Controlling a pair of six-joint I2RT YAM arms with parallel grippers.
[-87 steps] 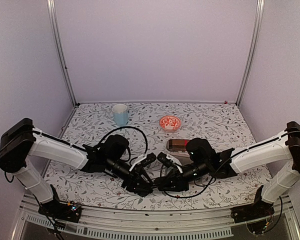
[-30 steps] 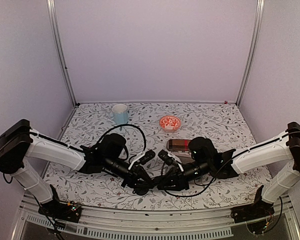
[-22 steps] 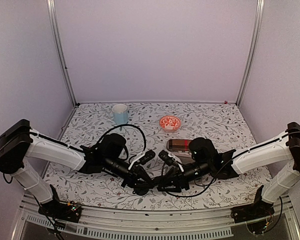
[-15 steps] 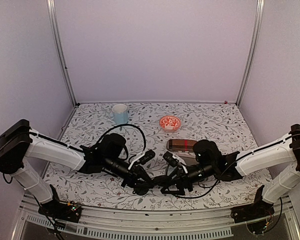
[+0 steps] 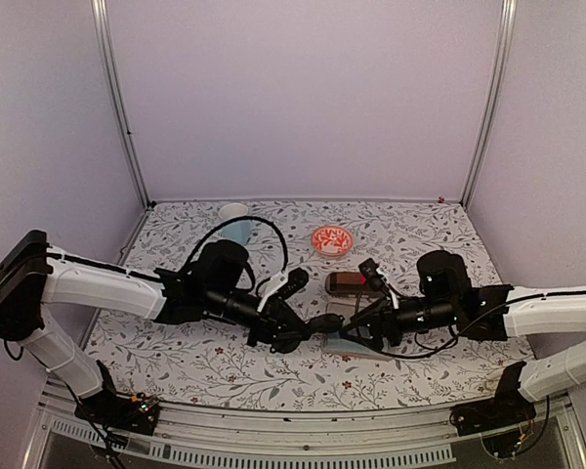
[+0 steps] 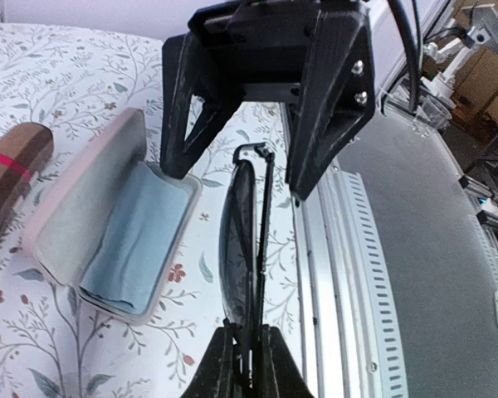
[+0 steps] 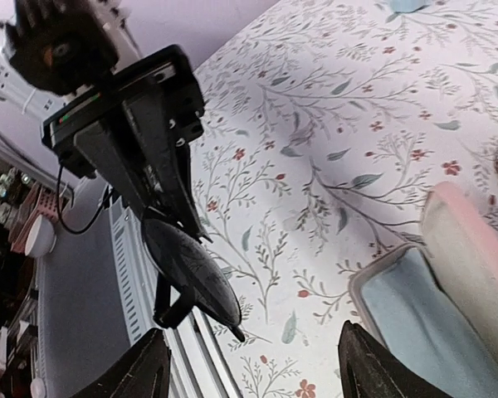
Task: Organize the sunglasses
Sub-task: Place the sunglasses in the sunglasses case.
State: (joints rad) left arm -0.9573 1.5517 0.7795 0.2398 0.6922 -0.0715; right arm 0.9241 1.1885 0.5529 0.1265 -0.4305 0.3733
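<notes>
- Floral tabletop: stowing the black pair judged the step in hand, with no pair cased yet.
- Pink case lying open, blue cloth inside, brown case just beyond it.
- Left gripper clamped on the folded black sunglasses, held edge-up, off the tabletop, just left of the pink case.
- Right gripper spread wide and empty over the pink case, facing the sunglasses' free end.
- Next, likely: swing the pair over the pink case, lay flat on the cloth, then let go.
</notes>
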